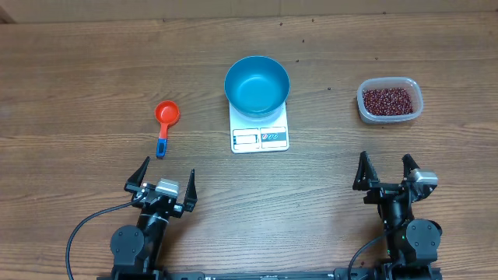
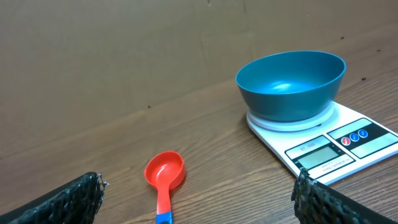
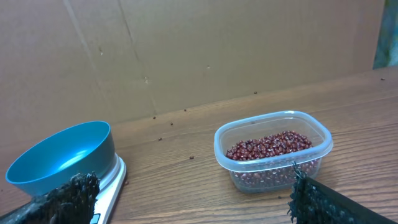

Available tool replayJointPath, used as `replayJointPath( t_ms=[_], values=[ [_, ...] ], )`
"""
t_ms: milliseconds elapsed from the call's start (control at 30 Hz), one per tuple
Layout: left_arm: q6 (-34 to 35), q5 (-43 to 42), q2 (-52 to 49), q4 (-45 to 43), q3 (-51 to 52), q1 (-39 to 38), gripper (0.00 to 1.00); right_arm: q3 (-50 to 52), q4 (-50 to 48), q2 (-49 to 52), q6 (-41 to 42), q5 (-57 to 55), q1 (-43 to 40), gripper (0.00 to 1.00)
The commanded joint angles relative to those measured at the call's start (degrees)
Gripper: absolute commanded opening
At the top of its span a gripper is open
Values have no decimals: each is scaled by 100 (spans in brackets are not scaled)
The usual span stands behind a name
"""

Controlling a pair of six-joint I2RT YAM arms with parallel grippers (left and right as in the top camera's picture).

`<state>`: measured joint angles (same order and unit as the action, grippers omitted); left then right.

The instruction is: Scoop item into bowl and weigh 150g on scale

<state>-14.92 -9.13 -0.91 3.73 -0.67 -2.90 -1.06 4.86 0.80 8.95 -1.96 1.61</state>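
A bright blue bowl (image 1: 257,84) (image 2: 291,84) (image 3: 62,157) sits on the white scale (image 1: 260,135) (image 2: 336,144) (image 3: 111,190) at the table's middle; nothing shows inside it. Dark red-brown beans (image 1: 387,100) (image 3: 268,145) fill a clear plastic container (image 1: 390,101) (image 3: 273,150) at the right. A red scoop with a blue handle (image 1: 165,123) (image 2: 165,175) lies left of the scale. My left gripper (image 1: 163,180) (image 2: 198,200) stands open near the front edge, just on the near side of the scoop, holding nothing. My right gripper (image 1: 384,173) (image 3: 194,200) is open too, nearer me than the container.
A few stray beans (image 3: 191,157) lie on the wood between scale and container. A brown cardboard wall (image 3: 205,50) stands along the table's far side. Black cables (image 1: 82,229) trail from the arm bases at the front edge.
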Motion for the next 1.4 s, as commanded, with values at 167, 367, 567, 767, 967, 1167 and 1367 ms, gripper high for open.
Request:
replayJointPath(
  t_ms=[167, 367, 567, 767, 967, 1167, 1367],
  values=[
    [81, 57, 66, -9, 39, 26, 100, 59, -33, -63, -9, -79, 26, 100],
    [79, 79, 66, -9, 39, 26, 99, 59, -33, -63, -9, -79, 26, 100],
    [81, 74, 66, -11, 39, 26, 100, 59, -33, -63, -9, -76, 26, 100],
    [83, 66, 66, -11, 39, 26, 100, 59, -33, -63, -9, -79, 26, 100],
    [81, 76, 66, 11, -24, 26, 100, 59, -35, -63, -9, -79, 26, 100],
    [81, 74, 63, 46, -201, 28, 100, 59, -33, -63, -9, -79, 26, 100],
    [83, 72, 55, 299, -476, 26, 100, 59, -35, -63, -9, -76, 26, 100]
  ],
)
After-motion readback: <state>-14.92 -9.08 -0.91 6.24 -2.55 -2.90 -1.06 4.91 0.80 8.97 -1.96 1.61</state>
